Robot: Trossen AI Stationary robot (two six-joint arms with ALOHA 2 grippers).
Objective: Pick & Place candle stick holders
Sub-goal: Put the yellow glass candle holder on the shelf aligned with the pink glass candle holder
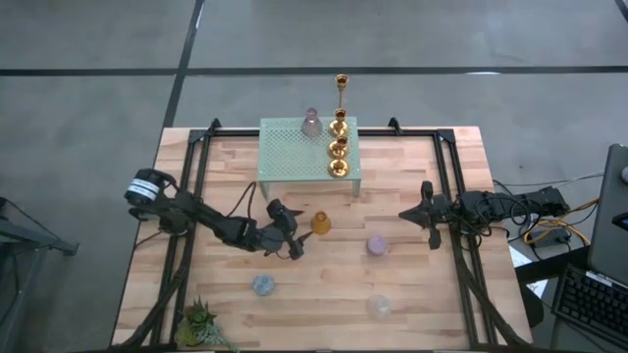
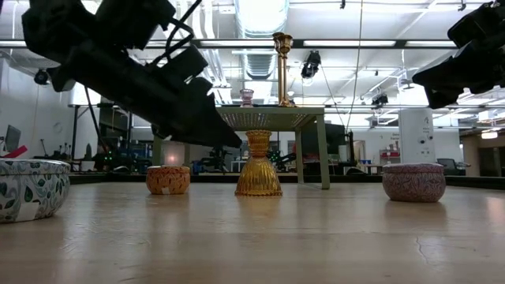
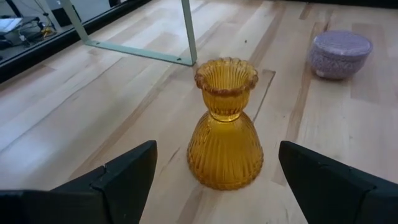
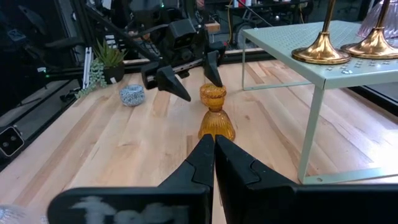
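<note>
An amber ribbed glass candle stick holder (image 3: 225,127) stands upright on its base on the wooden table (image 1: 432,294), near the middle (image 1: 321,224). My left gripper (image 1: 292,238) is open, low and slanting down, just to the holder's left. Its two fingers (image 3: 127,174) are spread to either side of the holder without touching it. My right gripper (image 1: 430,218) is shut and waits at the table's right side. Gold candlesticks (image 1: 339,147) and a pale pink glass holder (image 1: 311,123) stand on the mint-green stand (image 1: 294,157).
A purple holder (image 1: 376,245), a blue one (image 1: 263,285) and a clear one (image 1: 379,307) sit on the table nearer the front. A small green plant (image 1: 199,322) is at the front left corner. The low view shows a squat orange holder (image 2: 168,180).
</note>
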